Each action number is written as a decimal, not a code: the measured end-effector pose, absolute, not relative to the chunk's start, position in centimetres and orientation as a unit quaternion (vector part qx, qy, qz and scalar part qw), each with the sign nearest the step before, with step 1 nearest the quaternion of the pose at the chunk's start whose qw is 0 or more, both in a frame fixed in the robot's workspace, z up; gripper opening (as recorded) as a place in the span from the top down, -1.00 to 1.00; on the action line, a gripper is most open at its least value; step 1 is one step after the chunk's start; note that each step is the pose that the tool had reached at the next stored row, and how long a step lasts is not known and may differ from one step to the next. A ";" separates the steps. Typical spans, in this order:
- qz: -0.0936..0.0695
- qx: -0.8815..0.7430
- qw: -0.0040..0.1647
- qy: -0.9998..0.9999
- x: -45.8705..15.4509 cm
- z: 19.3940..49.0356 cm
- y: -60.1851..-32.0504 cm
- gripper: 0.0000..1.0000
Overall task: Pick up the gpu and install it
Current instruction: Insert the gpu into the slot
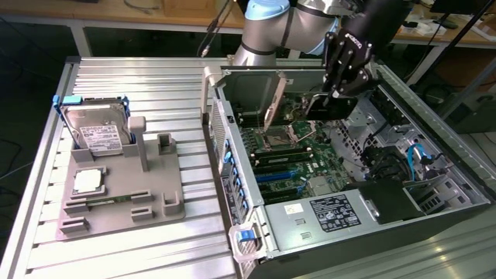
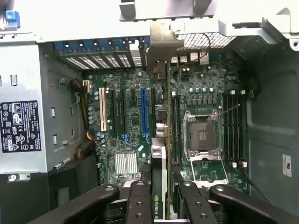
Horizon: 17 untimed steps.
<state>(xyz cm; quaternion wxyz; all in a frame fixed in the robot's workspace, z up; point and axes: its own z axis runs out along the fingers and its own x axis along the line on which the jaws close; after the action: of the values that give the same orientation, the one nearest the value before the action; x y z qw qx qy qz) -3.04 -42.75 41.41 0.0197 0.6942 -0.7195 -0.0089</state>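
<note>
gpu [image 2: 159, 179] edge-on between fingers [image 2: 138, 205] — above motherboard [image 2: 126, 116]

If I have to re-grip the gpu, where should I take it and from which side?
By its upper edge, from above, clamping its two flat faces, as the gripper holds the gpu. It stands on edge over the motherboard, bracket toward the rear slots, so its lower edge must stay free.

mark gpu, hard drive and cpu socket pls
gpu [image 2: 159, 163], wrist view, on its thin edge facing the camera.
hard drive [image 1: 99, 138], exterior view, on its white label.
cpu socket [image 2: 202, 135], wrist view, on the socket's middle.
</note>
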 end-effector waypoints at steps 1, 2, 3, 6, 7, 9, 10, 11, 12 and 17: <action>-0.009 0.695 0.019 -0.719 -3.0 40.3 -42.8 0.46; -0.008 0.695 0.019 -0.719 -3.0 39.7 -42.8 0.46; -0.007 0.695 0.018 -0.719 -3.0 39.5 -42.8 0.46; 0.004 0.695 0.006 -0.719 -3.5 38.2 -42.8 0.46; 0.004 0.695 0.005 -0.719 -3.6 37.6 -42.8 0.46; 0.004 0.695 0.005 -0.719 -3.6 35.8 -42.8 0.46; 0.005 0.695 0.005 -0.719 -3.7 34.7 -42.8 0.46; 0.005 0.695 0.005 -0.719 -3.7 34.5 -42.8 0.46; 0.005 0.695 0.005 -0.719 -3.8 34.3 -42.8 0.46; 0.005 0.695 0.005 -0.719 -4.8 33.7 -42.8 0.46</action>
<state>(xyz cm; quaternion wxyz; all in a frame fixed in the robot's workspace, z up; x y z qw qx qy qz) -4.77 -42.77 33.70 0.0047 0.6952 -0.7188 0.0046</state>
